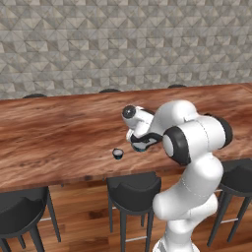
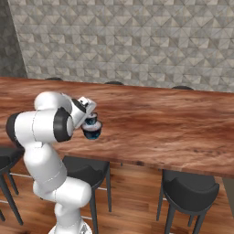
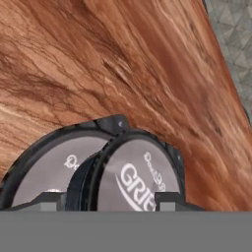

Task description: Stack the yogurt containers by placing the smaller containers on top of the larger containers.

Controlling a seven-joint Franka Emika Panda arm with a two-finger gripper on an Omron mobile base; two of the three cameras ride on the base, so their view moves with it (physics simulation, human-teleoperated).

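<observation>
Wood tabletop (image 1: 59, 128), stone-tile wall behind. Claw (image 3: 110, 199) clenched on medium cup (image 3: 140, 177), hanging over big cup (image 3: 49, 170), lids overlapping, medium offset to one side. Tiny cup (image 1: 117, 153) sits apart, robot's left.

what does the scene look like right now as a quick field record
surface: long brown wooden counter
tiny cup: tiny dark-blue lidded yogurt cup stands alone on the counter, left of the gripper in the left base view
medium cup: medium dark-blue cup with pale grey lid sits between the fingertips, above the big one
big cup: widest dark-blue cup with pale grey lid lies under and beside the medium cup
gripper: two-finger gripper closed around the medium cup
seating: black stools along the counter's near edge
</observation>
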